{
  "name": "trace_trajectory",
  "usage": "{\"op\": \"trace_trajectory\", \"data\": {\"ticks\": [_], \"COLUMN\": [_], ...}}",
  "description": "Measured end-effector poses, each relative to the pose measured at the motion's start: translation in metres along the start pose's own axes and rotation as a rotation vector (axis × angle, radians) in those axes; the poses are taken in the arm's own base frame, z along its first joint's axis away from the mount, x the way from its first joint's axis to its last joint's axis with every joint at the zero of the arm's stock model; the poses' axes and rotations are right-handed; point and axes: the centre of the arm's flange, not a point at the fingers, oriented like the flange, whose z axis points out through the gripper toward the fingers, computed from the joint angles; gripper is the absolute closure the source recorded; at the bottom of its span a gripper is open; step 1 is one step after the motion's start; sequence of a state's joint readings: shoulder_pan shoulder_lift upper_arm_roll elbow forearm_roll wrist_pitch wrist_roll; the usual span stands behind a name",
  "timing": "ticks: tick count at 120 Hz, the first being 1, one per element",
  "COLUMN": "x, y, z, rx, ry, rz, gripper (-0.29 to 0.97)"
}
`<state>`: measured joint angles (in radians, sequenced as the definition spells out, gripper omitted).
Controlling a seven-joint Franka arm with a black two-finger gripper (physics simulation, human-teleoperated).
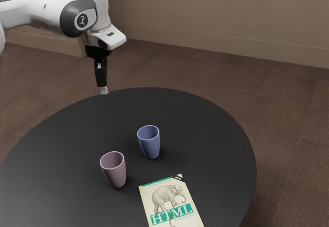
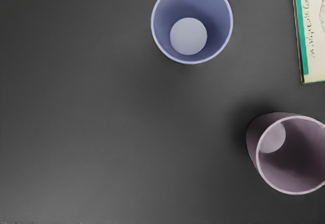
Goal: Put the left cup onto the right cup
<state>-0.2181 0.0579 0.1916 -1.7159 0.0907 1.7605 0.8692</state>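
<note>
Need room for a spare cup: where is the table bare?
Bare: the table past the blue cup toward the exterior view's right, and its far part below the gripper. Crowded: the front, where the purple cup, blue cup and book cluster.

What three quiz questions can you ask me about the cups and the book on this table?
1. True or false: the blue cup stands upright.
2. Pick one: which animal is drawn on the book? A elephant, B cat, C fish.
3. Fill in: counting the mauve cup, ___ cups stand on the table.

Key: 1 true. 2 A. 3 two.
</note>
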Motion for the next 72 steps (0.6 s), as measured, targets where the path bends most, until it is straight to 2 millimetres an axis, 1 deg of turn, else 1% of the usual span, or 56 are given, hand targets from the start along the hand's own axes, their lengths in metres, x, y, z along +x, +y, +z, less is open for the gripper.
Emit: {"op": "trace_trajectory", "data": {"ticks": [5,14,22,41,58,72], "x": [-0.009,-0.017,-0.027,-0.040,-0.043,-0.038], "y": [0.011,0.021,0.036,0.059,0.070,0.076], "z": [0.003,0.015,0.040,0.090,0.121,0.140], "rx": [-0.008,-0.026,-0.046,-0.071,-0.067,-0.055], "ry": [0.003,0.002,-0.004,-0.027,-0.044,-0.057], "rz": [0.003,0.001,0.002,-0.015,-0.035,-0.042], "gripper": [0.00,0.00,0.00,0.00,0.00,0.00]}}
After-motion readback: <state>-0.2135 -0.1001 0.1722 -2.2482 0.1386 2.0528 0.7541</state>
